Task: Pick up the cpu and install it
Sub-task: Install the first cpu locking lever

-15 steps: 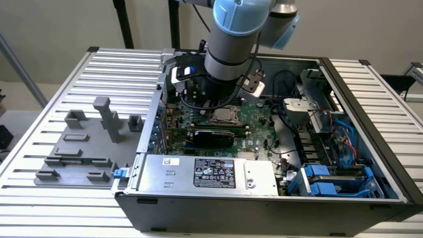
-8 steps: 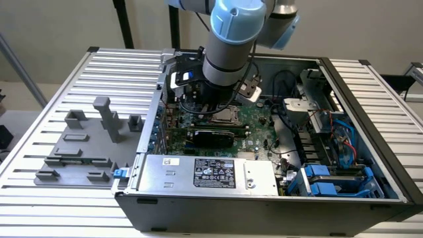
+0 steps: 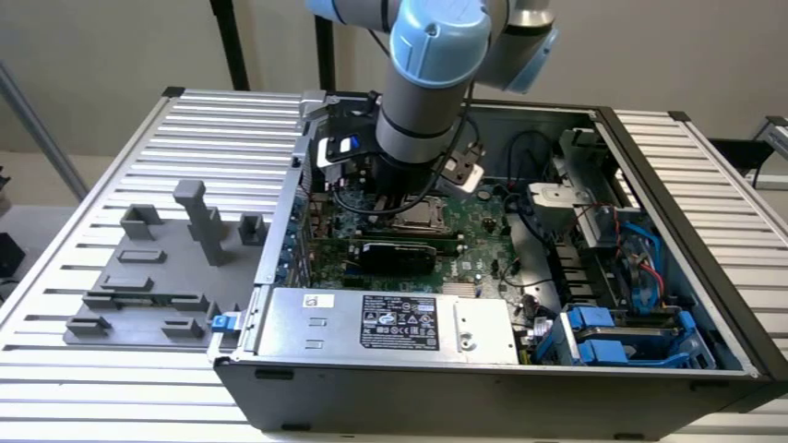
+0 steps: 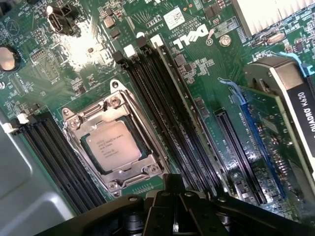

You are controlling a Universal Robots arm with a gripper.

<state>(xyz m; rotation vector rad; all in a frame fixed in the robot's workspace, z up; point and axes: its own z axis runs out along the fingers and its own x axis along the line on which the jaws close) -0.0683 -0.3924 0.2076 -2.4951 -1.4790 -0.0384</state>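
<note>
Hovering over the open computer case (image 3: 640,277) in the exterior view, the arm (image 3: 425,92) is hanging above the motherboard (image 3: 474,231), with the socket (image 3: 425,215) just below its wrist; a grey fixture tray (image 3: 148,277) is sitting on the table at the exterior view's left. In the wrist view, the cpu (image 4: 117,146) is lying flat inside the socket's metal frame (image 4: 93,115), between memory slots (image 4: 162,98). The gripper (image 4: 172,196) is sitting with its fingers together, empty, just beside the socket.
</note>
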